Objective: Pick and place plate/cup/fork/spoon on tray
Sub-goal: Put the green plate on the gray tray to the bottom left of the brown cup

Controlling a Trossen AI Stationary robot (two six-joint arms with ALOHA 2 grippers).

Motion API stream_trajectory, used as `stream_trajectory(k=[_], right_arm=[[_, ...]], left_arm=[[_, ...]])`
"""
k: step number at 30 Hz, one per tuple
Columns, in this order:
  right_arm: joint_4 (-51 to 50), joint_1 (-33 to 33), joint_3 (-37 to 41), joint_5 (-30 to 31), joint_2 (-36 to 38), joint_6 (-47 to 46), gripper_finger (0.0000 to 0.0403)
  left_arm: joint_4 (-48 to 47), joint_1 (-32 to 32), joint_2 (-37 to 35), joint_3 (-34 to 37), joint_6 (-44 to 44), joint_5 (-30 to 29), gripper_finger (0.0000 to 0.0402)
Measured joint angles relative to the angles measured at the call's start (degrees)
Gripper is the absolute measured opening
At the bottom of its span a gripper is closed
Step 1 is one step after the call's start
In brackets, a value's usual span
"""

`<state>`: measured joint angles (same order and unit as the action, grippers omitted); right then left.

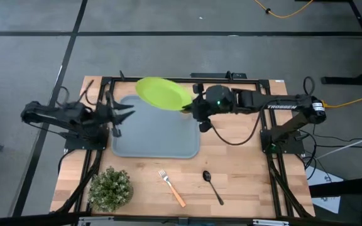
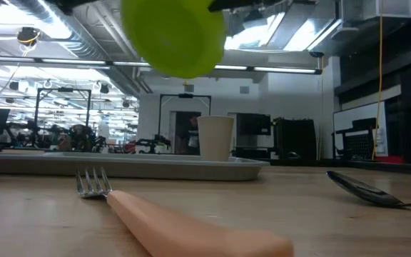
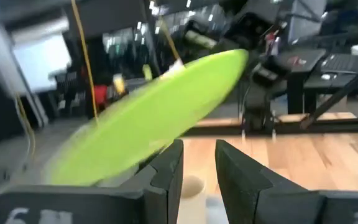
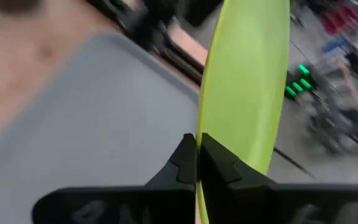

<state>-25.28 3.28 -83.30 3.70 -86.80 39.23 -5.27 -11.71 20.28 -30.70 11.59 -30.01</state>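
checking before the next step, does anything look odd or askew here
Only the plate: it hangs tilted in the air over the tray's far edge, pinched by its rim in the right gripper. Fork and spoon lie flat on the table.

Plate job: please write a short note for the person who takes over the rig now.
Right gripper: shut on the rim of the round lime-green plate, held tilted in the air over the far edge of the grey-blue plastic tray.
Left gripper: open, empty, moving in the air near the tray's left edge.
Small beige cup: upright on the tray in the low view.
Orange-handled fork and dark metal spoon: on the table in front of the tray.
Done: plate lifted.
Left: set the plate down, then fork, spoon.
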Motion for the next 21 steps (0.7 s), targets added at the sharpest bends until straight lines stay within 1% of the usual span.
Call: stream_trajectory(k=[3, 5, 8, 10, 12, 15, 18, 21], right_arm=[[0.6, 2.0, -0.1, -10.6, 0.0, -0.1, 0.0004], [0.8, 2.7, -0.1, -15.1, -0.4, -0.8, 0.0004], [1.8, 3.0, -0.1, -15.9, -2.2, -1.7, 0.0004], [2.7, 3.1, -0.1, -15.9, -3.9, -1.3, 0.0004], [4.0, 3.1, -0.1, -15.9, -5.9, -0.2, 0.0004], [5.5, 2.7, -0.1, -15.7, -9.5, 2.8, 0.0004], [8.2, 2.4, -0.1, -15.9, -13.1, 5.4, 0.0004], [10.2, 2.1, -0.1, -16.0, -16.8, 7.8, 0.0004]], left_arm=[[-11.5, -0.1, -1.1, -6.3, -3.1, -0.5, 0.0086], [-17.0, -0.1, -1.4, -9.5, -3.4, -0.6, 0.0086], [-24.6, -0.1, -1.3, -13.5, -3.5, -0.6, 0.0086], [-27.7, -0.1, -1.3, -15.9, -3.6, -0.6, 0.0086], [-28.9, -0.1, -1.4, -17.9, -3.5, -1.0, 0.0086], [-29.0, -0.1, -1.7, -20.0, -3.5, -3.6, 0.0086], [-29.2, -0.1, -1.9, -20.5, -2.3, -5.7, 0.0086], [-30.3, -0.1, -2.1, -20.4, -2.5, -6.6, 0.0086]])
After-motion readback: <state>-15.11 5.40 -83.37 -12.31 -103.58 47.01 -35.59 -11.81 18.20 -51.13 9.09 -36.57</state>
